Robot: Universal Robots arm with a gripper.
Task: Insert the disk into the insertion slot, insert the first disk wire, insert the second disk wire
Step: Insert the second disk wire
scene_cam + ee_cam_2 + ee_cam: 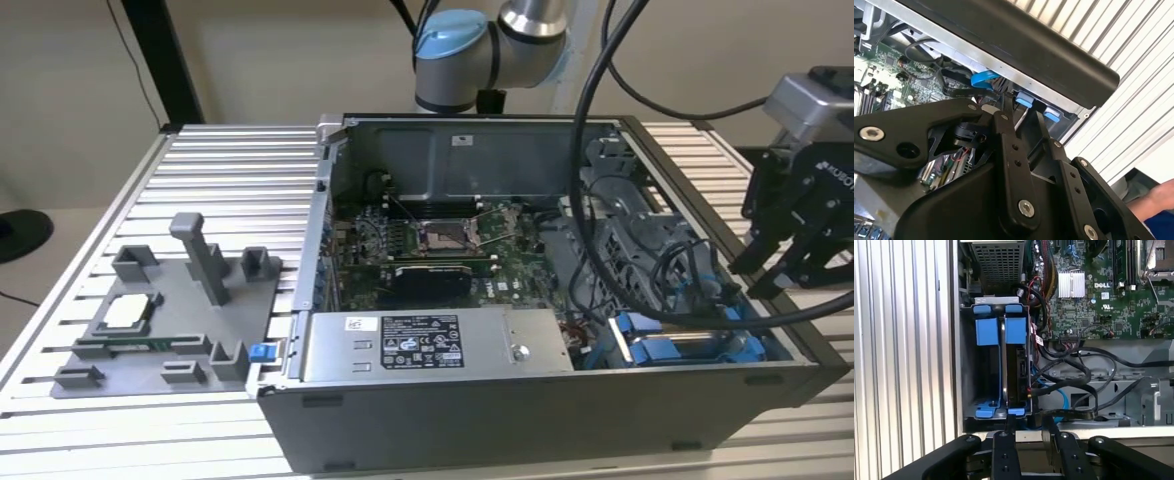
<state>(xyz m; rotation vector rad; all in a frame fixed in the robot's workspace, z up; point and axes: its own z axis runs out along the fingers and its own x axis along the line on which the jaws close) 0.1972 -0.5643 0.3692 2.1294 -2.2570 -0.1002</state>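
Observation:
The disk [1016, 371] stands edge-on in the drive bay at the case corner, held between bright blue frame pieces [1015, 329]. In the exterior view its blue frame [674, 352] shows at the case's near corner, towards the exterior view's right. A light blue wire [1060, 399] and black wires [1079, 377] run beside the disk. Whether they are plugged in I cannot tell. My gripper [1026, 429] hovers just outside the case wall next to the bay, fingers a little apart with nothing between them. It also shows in the exterior view [755, 278] and the second wrist view [1023, 122].
The open computer case [534, 410] lies on a slatted metal table [227, 160]. Inside are a grey power supply box [441, 345] and the motherboard [441, 240]. A grey fixture block [174, 320] sits on the exterior view's left. A person's arm [1154, 200] is beside the table.

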